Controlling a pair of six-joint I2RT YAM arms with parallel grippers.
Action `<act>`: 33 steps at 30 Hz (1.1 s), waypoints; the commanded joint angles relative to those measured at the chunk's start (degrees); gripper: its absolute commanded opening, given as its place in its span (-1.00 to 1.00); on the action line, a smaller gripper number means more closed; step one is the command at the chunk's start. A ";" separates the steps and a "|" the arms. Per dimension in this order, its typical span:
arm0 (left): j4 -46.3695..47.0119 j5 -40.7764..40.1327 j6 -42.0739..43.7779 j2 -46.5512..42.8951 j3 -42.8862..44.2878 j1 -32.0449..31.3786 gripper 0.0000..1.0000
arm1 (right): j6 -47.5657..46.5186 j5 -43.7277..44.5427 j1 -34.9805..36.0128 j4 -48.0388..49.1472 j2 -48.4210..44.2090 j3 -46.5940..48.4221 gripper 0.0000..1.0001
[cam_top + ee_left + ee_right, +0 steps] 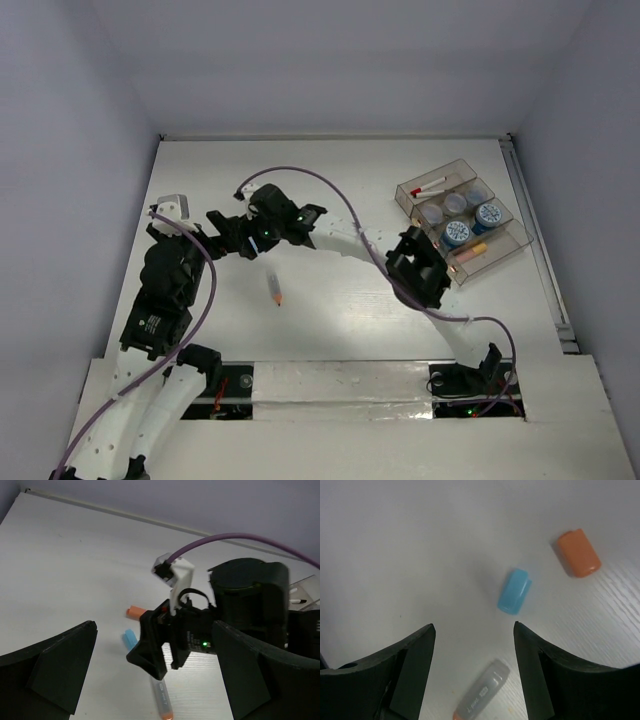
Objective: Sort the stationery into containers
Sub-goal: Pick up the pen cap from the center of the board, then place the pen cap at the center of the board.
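Observation:
A grey marker with an orange tip (274,288) lies loose on the white table. In the right wrist view the marker (482,692) lies on the table between my fingers, with a light-blue stub (514,591) and an orange stub (577,552) beyond them. My right gripper (472,627) is open, over the marker's grey end and holding nothing. My left gripper (154,625) is wide open and empty, facing the right gripper (165,650) from close by. The clear divided tray (515,240) stands at the right, holding blue-lidded jars (488,215), a red stick (430,188) and an orange stick (470,252).
Both grippers (250,232) crowd together left of the table's middle, and a purple cable (330,190) arcs over them. A rail (535,250) runs along the table's right edge, beside the tray. Walls close in the back and both sides.

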 commanded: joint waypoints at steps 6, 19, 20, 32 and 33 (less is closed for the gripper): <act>2.92 -0.25 -0.53 -0.79 0.78 0.35 0.98 | -5.40 3.46 1.18 -9.95 12.78 16.37 0.39; 3.18 0.72 -0.45 -1.50 0.78 0.35 0.98 | -7.16 10.93 2.23 -5.49 11.41 13.67 -1.00; 3.18 0.72 -0.45 -1.50 0.78 0.35 0.98 | -7.60 11.28 2.23 -2.17 9.56 11.74 -1.00; 3.35 1.51 -0.27 -2.82 0.69 0.35 0.98 | -6.46 14.00 -0.40 11.05 -30.26 -42.03 -1.00; 3.44 1.77 -0.27 -2.90 0.69 0.35 0.98 | -5.33 14.10 -0.92 10.53 -33.85 -45.29 -1.00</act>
